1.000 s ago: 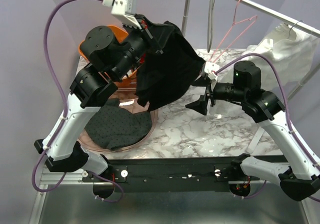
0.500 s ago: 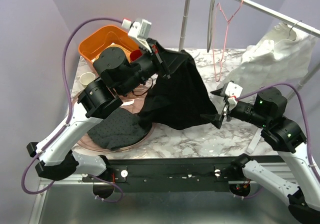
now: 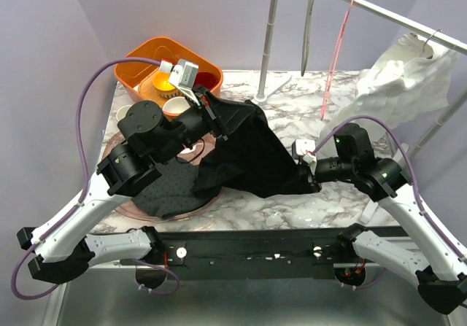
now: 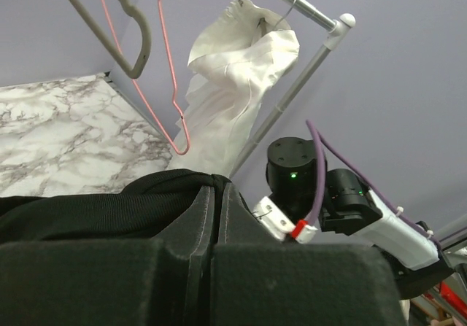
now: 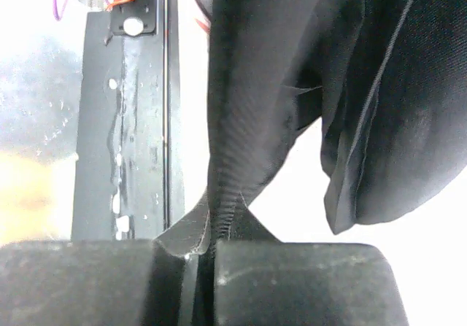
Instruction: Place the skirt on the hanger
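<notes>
The black skirt (image 3: 252, 151) sags below-left of the pink hanger (image 3: 336, 56), spanned between the left hand (image 3: 214, 113) and right hand (image 3: 308, 174), each clamped on an edge. Soft, light cloth: probably best gripped at the waistband.

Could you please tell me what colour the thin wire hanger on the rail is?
Pink; the wire hanger shows best in the left wrist view.

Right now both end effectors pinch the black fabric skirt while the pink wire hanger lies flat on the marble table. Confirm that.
Wrong on the hanger. The top external view shows the pink wire hanger hanging from the metal rail, not lying on the marble table. The left end effector and right end effector do pinch the black fabric skirt.
</notes>
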Motion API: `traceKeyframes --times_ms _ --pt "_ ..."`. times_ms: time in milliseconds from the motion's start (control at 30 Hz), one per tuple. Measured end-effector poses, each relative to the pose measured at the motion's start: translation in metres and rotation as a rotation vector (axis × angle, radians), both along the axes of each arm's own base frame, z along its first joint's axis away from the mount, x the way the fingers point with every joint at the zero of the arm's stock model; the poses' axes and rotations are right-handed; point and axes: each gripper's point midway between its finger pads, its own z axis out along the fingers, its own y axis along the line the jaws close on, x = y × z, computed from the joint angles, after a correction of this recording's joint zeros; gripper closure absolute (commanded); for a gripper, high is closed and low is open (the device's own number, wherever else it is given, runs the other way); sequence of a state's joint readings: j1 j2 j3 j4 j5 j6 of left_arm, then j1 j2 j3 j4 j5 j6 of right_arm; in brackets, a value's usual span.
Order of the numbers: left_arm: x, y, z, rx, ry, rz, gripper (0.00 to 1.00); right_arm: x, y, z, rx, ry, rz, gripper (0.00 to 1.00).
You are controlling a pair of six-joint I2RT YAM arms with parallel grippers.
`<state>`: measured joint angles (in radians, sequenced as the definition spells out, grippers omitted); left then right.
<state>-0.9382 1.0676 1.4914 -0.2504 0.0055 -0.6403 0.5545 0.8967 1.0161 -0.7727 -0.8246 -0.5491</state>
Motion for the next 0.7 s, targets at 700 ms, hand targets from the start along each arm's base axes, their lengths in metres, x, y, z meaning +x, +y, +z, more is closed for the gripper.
traceKeyframes --times_ms 700 --pt "-0.017 -0.032 0.035 0.002 -0.167 -0.168 1.0 -0.041 -0.12 0.154 0.036 -0.548 -0.456 0.99"
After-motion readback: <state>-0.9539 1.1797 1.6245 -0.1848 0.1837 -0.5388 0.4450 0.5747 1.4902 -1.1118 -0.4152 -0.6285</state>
